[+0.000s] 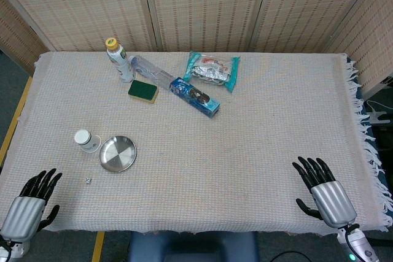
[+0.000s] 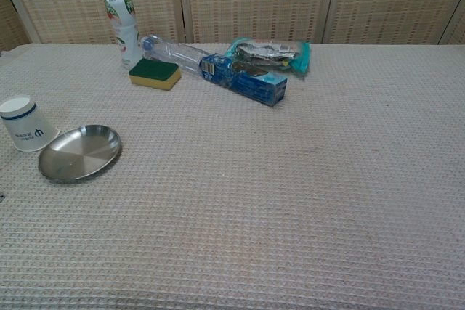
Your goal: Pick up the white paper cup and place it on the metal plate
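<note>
Task not started, as far as the pics show. White paper cup (image 2: 23, 124) stands upside down (base up) on the tabletop (image 1: 258, 151), at the far-left side, just beside the metal plate (image 2: 78, 152); in the chest view its lower edge looks to touch or slightly overlap the plate rim, but can't tell for sure from either angle. Plate itself is bare, nothing on it. Left hand (image 1: 32, 204) sits at the near-left corner of the tabletop, fingers apart, grasping nothing, well apart from the cup. Right hand (image 1: 322, 189) is at the near-right edge, fingers spread, also released w/ nothing in it, and far from both cup and plate. Neither hand shows in the chest view. So all steps are left: reach, grip cup, lift, move over plate, set down, let go. Left hand is the nearer one, so it's prob. the one to do the job; short carry since cup and plate are neighbours. Clutter at the back isn't in the way: a drink bottle (image 1: 118, 59) w/ yellow cap, a clear plastic bottle (image 1: 150, 70) lying down, a green-and-yellow sponge (image 1: 143, 91), a blue box (image 1: 194, 97) and a teal snack packet (image 1: 212, 70), all well apart from the cup. A tiny white die lies near the plate.
</note>
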Robot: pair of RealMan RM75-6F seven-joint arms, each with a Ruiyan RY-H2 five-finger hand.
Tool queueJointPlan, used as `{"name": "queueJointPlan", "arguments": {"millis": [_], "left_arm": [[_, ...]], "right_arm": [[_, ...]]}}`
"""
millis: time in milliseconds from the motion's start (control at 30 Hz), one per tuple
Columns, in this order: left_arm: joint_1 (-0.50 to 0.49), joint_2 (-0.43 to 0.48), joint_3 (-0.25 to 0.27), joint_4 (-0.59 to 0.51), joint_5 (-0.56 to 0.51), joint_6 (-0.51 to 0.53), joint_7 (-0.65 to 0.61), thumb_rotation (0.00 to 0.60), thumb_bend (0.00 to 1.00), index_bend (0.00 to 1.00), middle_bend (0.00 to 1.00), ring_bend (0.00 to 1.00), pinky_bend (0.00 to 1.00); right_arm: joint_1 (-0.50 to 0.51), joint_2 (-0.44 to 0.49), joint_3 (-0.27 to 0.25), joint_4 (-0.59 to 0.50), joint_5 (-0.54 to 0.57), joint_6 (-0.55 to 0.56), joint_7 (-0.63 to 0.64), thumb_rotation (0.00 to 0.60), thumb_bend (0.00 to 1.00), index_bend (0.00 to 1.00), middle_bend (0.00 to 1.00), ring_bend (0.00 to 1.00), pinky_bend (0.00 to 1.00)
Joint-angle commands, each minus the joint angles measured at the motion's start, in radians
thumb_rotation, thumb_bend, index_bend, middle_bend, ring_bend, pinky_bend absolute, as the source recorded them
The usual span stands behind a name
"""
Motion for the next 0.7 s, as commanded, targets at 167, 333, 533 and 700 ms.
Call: {"name": "queueJointPlan", "arguments": {"millis": [167,333,533,700], "left_arm": [[-0.026,-0.012,-0.010,-0.005,-0.008,-0.040,0.016,0.600,0.38,0.00,0.00,0.00,0.14],[-0.033,-0.031,-0.017,-0.014,-0.042,-0.075,0.035,0.600,0.38,0.00,0.47,0.42,0.53],[-0.084,-0.062,-0.033,0.003,-0.101,-0.194,0.069,0.600,0.40,0.13,0.90,0.83,0.82],[-0.117,-0.116,-0.050,0.063,-0.128,-0.244,0.080,0.600,0.41,0.23,0.99,0.93,0.91]], "right_arm": [[-0.007,0.009,-0.004,-0.006,-0.003,0.011,0.004,0.533,0.19,0.00,0.00,0.00,0.00],[-0.008,0.010,0.001,-0.010,0.009,0.008,0.003,0.533,0.19,0.00,0.00,0.00,0.00],[0.001,0.016,0.003,-0.018,0.033,-0.023,-0.007,0.532,0.19,0.00,0.00,0.00,0.00],[0.004,0.032,-0.007,-0.040,0.011,-0.023,0.010,0.533,0.19,0.00,0.00,0.00,0.00]]}}
